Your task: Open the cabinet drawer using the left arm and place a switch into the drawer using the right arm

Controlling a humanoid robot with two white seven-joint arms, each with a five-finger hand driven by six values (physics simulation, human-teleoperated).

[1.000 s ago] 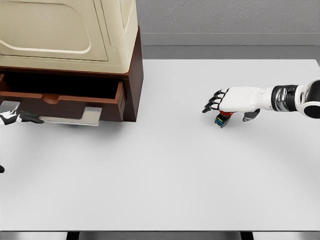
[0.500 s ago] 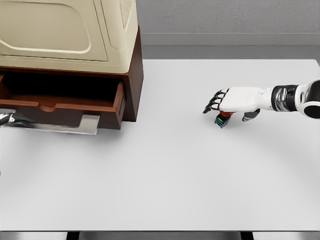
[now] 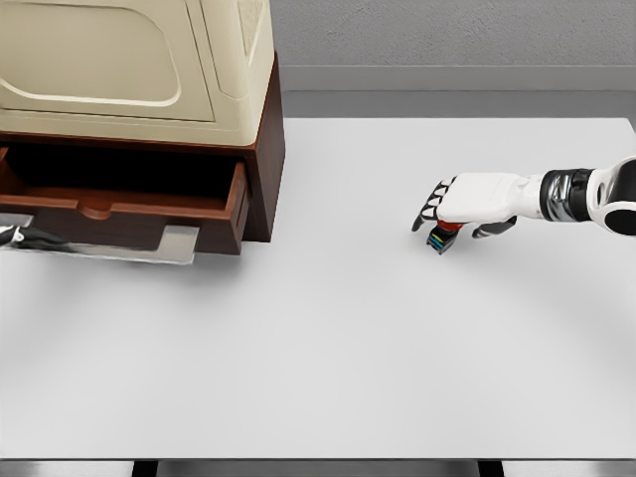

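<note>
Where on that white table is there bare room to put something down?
Nearly everywhere: the table shows bare across the whole front and the middle, between the drawer and the right hand. It is crowded only at the far left, under the cabinet and open drawer, and where the right hand covers the switch.
</note>
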